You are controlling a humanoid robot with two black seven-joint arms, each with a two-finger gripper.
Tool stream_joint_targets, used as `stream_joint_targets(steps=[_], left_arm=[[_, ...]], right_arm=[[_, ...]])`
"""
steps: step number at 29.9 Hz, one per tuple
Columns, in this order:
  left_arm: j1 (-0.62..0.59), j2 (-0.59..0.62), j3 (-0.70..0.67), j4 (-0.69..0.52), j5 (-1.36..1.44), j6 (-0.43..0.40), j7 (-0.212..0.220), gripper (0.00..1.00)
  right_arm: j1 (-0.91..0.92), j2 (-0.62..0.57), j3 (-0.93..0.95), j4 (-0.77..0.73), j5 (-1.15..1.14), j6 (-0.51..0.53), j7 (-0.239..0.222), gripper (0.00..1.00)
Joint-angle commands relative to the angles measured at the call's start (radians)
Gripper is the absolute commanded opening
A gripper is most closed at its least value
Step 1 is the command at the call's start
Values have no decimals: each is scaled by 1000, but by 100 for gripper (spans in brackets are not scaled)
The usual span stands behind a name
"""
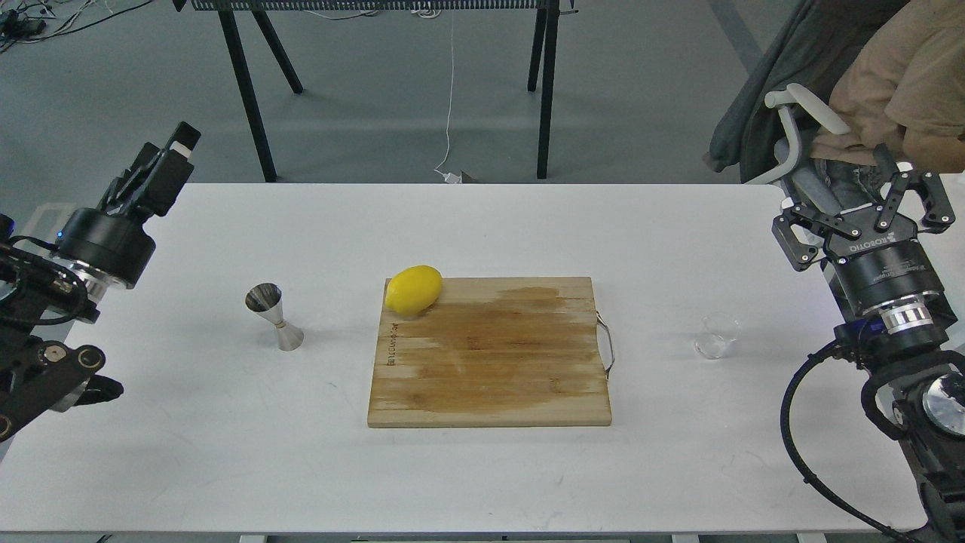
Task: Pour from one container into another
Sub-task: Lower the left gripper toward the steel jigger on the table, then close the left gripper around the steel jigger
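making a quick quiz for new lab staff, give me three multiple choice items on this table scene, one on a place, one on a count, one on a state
1. Where is the lemon?
A. on the board's far-left corner
B. beside the glass cup
C. on the floor

2. How many metal jiggers are on the table?
A. three
B. one
C. none

3. What is the right gripper doing?
A. holding the cup
B. holding the lemon
C. open, holding nothing

Answers: 1 A, it sits at the cutting board's far-left corner. 2 B, one jigger stands left of the board. 3 C, its fingers are spread, and the glass cup stands alone.
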Motion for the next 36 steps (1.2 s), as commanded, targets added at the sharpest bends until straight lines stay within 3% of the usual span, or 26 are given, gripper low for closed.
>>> stream_joint_targets(steps=[1,19,27,36], left_arm=[[69,-6,-6,-1,135,1,0,98],[284,-27,-9,100,379,1,0,98],[302,-151,-7,186,437,1,0,98],[296,-197,-9,234,439,1,0,98]], right_arm=[[-12,0,0,-1,0,0,0,99],[-27,0,0,0,0,0,0,99],[-27,0,0,0,0,0,0,99],[-25,0,2,0,0,0,0,99]])
